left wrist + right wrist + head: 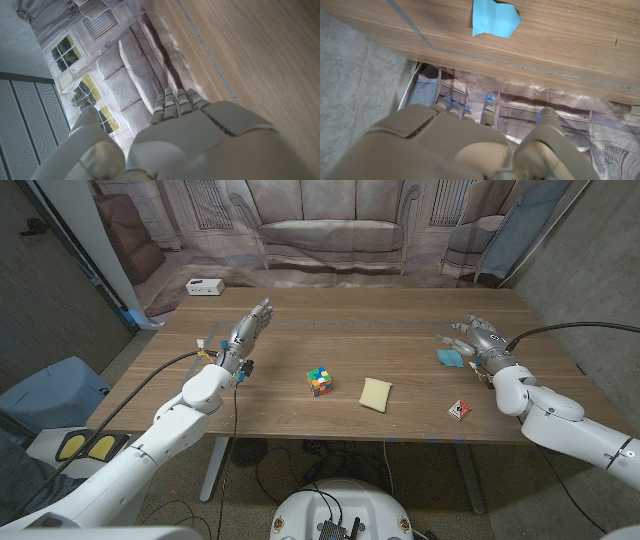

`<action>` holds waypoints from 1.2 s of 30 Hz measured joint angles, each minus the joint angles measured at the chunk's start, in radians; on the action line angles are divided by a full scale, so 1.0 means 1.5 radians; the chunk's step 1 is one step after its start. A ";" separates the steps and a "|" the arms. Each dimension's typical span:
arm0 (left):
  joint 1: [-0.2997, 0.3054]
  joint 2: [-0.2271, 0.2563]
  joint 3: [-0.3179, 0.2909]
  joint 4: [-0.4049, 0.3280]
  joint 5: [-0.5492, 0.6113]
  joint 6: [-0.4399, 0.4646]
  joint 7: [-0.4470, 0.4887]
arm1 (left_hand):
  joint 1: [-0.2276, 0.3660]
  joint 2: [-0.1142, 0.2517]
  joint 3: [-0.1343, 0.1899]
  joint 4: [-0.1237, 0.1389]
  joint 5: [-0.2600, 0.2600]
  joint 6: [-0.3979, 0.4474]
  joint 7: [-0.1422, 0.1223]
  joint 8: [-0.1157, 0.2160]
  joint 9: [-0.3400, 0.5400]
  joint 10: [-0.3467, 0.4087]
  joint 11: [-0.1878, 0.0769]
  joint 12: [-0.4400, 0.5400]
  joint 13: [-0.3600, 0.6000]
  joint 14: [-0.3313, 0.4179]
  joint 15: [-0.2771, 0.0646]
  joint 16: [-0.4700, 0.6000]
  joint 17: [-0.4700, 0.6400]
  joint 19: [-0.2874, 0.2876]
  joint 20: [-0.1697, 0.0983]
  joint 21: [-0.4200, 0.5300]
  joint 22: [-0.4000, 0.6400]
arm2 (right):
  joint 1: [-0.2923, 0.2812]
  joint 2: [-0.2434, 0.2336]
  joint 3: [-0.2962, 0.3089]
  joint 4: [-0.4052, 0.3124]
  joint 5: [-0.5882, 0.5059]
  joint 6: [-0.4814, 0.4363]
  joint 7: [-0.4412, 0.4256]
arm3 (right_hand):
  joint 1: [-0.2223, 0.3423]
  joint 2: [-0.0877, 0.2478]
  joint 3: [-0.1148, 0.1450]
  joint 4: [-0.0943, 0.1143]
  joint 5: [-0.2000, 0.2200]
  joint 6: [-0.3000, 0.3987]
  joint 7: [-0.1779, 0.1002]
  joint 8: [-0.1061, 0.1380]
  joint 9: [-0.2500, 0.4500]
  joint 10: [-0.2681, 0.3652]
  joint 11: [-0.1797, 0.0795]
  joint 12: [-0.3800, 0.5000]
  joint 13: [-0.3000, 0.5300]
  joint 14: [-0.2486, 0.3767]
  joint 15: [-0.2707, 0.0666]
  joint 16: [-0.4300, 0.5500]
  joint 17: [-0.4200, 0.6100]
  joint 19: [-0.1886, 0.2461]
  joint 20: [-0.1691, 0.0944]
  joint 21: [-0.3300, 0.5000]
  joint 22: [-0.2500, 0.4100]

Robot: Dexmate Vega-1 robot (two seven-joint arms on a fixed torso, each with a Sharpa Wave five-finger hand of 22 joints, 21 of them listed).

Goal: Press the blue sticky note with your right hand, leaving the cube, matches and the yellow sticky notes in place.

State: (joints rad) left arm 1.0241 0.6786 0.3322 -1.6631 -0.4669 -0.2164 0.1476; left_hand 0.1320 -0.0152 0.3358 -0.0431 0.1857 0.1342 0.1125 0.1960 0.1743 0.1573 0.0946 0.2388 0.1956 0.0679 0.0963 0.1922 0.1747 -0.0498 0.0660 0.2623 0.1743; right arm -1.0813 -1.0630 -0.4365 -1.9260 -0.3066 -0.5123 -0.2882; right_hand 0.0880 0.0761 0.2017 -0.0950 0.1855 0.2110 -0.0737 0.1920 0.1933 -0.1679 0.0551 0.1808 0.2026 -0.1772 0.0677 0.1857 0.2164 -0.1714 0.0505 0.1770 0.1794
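The blue sticky note [449, 357] lies crumpled on the wooden table [300, 340] at the right. My right hand [478, 340] hovers just beside and behind it, fingers spread and holding nothing. In the right wrist view the blue sticky note [495, 19] lies on the wood apart from my right hand [470, 145], with no finger on it. The colourful cube [320, 381] stands near the table's middle. The yellow sticky notes [376, 394] lie just right of the cube, and the matches [459, 410] near the front right. My left hand [250, 330] is open over the left side, and its fingers [177, 100] are stretched straight.
A white box [204, 286] sits at the far left corner. A printed sofa backdrop [330, 220] hangs behind the table. A seam line [350, 321] runs across the tabletop. Bare wood lies between my left hand and the cube.
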 measured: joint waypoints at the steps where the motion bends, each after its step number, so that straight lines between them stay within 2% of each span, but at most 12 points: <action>1: 0.000 0.000 0.000 -0.001 0.000 0.000 0.000 | 0.003 0.003 0.000 0.000 0.000 0.000 0.000 0.000 0.000 0.000 0.000 0.000 0.000 0.000 0.000 0.000 0.000 0.000 0.000 0.000 0.000 | 0.002 0.000 -0.002 0.000 -0.001 0.000 0.002 | 0.000 0.000 0.000 0.000 0.000 0.001 -0.001 0.000 0.000 0.000 0.000 0.000 0.000 0.000 0.000 0.000 0.000 0.000 0.000 0.000 0.000; 12: 0.006 0.004 0.000 -0.012 0.002 0.006 0.003 | 0.001 0.006 0.003 -0.003 0.000 0.000 0.000 -0.003 0.000 0.000 0.000 -0.005 0.000 0.000 0.000 0.000 0.000 0.000 0.000 -0.003 0.000 | 0.025 -0.001 -0.034 0.010 -0.013 -0.007 0.034 | 0.000 0.000 0.000 0.000 0.000 0.001 -0.001 0.000 0.000 -0.004 -0.004 0.000 0.000 0.000 0.000 0.000 0.000 0.000 0.000 0.000 0.000; 21: 0.009 0.005 0.000 -0.016 0.002 0.006 0.004 | 0.001 0.006 0.000 -0.006 0.000 0.000 0.000 -0.002 0.000 0.000 0.000 -0.005 0.000 0.000 0.000 0.000 0.000 0.000 0.000 -0.003 0.000 | 0.048 0.002 -0.062 0.021 -0.030 -0.019 0.060 | 0.000 0.000 0.000 0.000 0.000 -0.005 -0.009 0.000 0.000 -0.002 -0.005 0.000 0.000 0.000 0.000 0.000 0.000 0.000 0.000 0.000 0.000; 24: 0.007 0.004 0.000 -0.016 0.002 0.008 0.002 | 0.001 0.006 0.000 -0.006 0.000 0.000 0.000 -0.002 0.000 0.000 0.000 -0.005 0.000 0.000 0.000 0.000 0.000 0.000 0.000 -0.003 0.000 | 0.055 0.004 -0.070 0.026 -0.034 -0.020 0.069 | -0.003 0.002 0.003 0.003 0.000 0.016 -0.018 0.009 0.000 -0.004 -0.013 0.003 0.000 0.000 0.000 0.004 0.000 0.000 0.000 0.003 0.000; 27: 0.004 0.004 0.001 -0.015 0.002 0.010 0.001 | 0.001 0.006 0.000 -0.006 0.000 0.000 0.000 -0.002 0.000 0.000 0.000 -0.005 0.000 0.000 0.000 0.000 0.000 0.000 0.000 -0.007 0.000 | 0.063 0.008 -0.077 0.033 -0.035 -0.019 0.078 | -0.001 0.006 0.003 0.003 0.000 0.031 -0.024 0.010 0.000 0.000 -0.017 0.005 0.000 0.000 0.000 0.005 0.000 0.000 0.007 0.003 0.000; 36: -0.006 0.002 0.004 -0.006 0.000 0.016 -0.004 | 0.001 0.006 0.000 -0.005 0.000 0.000 0.000 -0.002 0.000 0.000 0.000 -0.005 0.000 0.000 0.000 0.000 0.000 0.004 0.004 -0.007 0.000 | 0.088 0.022 -0.100 0.050 -0.043 -0.018 0.104 | 0.001 0.008 0.003 0.003 0.000 0.014 -0.021 0.005 0.000 0.000 -0.017 0.005 0.000 0.000 0.000 0.005 0.000 0.000 0.007 0.003 0.000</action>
State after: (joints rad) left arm 1.0156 0.6816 0.3386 -1.6719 -0.4665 -0.1930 0.1413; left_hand 0.1331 -0.0063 0.3357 -0.0513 0.1857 0.1340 0.1125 0.1923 0.1743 0.1573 0.0946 0.2320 0.1956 0.0679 0.0963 0.1922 0.1747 -0.0444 0.0715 0.2513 0.1743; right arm -0.9487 -1.0297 -0.5865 -1.8504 -0.3716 -0.5400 -0.1328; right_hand 0.0899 0.0874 0.2059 -0.0909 0.1855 0.2314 -0.1053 0.1996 0.1932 -0.1680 0.0300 0.1888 0.2023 -0.1770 0.0679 0.1934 0.2162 -0.1716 0.0612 0.1818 0.1792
